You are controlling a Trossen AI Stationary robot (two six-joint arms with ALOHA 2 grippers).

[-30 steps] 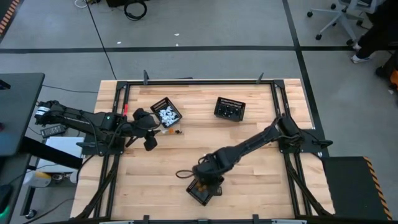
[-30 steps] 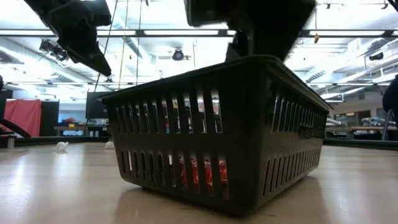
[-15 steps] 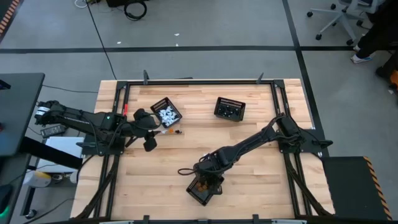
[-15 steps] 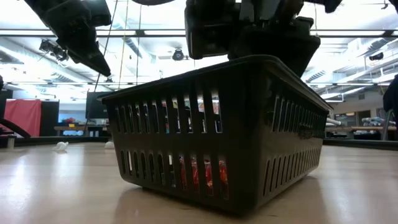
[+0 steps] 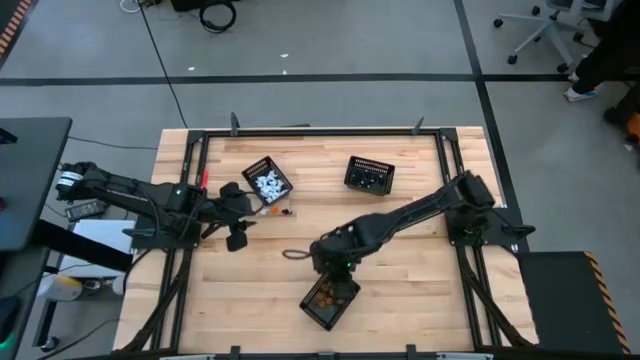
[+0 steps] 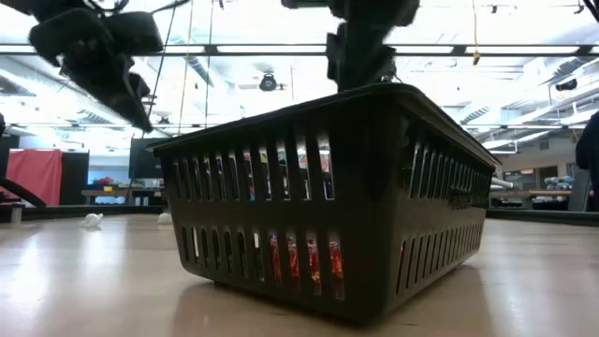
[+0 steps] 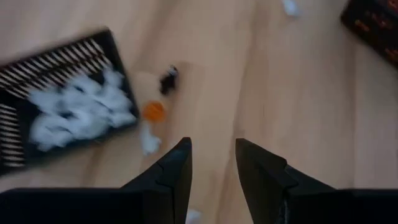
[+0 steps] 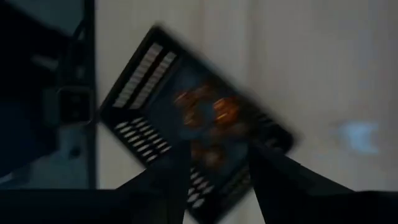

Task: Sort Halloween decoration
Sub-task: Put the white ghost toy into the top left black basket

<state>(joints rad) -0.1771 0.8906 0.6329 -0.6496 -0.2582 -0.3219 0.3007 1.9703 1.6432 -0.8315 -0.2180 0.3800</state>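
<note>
While blurred, orange trinkets [image 8: 208, 112] show no legible writing.

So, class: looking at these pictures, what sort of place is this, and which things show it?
Probably a robotics lab or workshop: a framed wooden table on a bare grey floor with taped lines, a wheeled office chair nearby, and long ceiling strip lights over a big open room.

Bare wood lies open across the middle of the pale wooden table [image 5: 400, 270]. Three black slotted plastic baskets block passage: two toward the far edge [image 5: 268, 181] [image 5: 369, 174], one by the near edge [image 5: 331, 300]. Tiny loose trinkets [image 7: 155, 111] litter the boards beside the far-left basket.
</note>
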